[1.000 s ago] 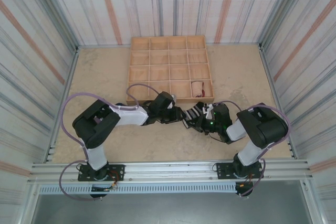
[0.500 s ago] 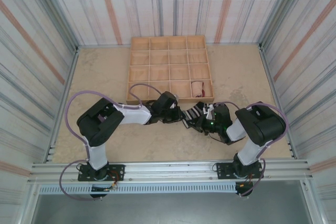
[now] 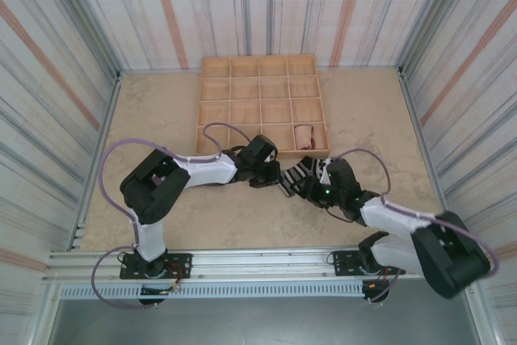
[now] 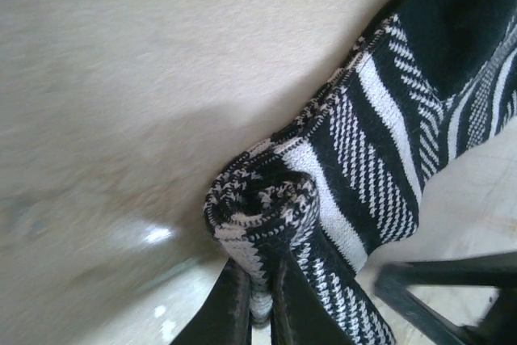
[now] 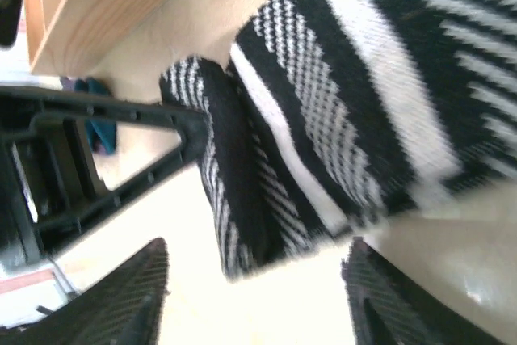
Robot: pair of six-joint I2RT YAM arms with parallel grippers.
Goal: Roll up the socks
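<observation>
The left arm (image 3: 202,171) is stretched low across the table toward the centre, and the left gripper (image 4: 257,300) is clenched on the rolled end of the black-and-white striped sock (image 4: 363,143). The sock lies on the table just before the wooden tray (image 3: 262,78), part wound, its black toe flat. The right gripper (image 5: 250,305) is held low at the sock, jaws parted, grasping nothing.

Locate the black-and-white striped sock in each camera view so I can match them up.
Top external: the striped sock sits at centre, just in front of the wooden tray.
Left wrist: it runs from its rolled end at lower centre to the black toe at upper right.
Right wrist: it spans the centre to upper right, rolled end at centre left.
Shared landmark: the tray's near edge, upper left in the right wrist view.
</observation>
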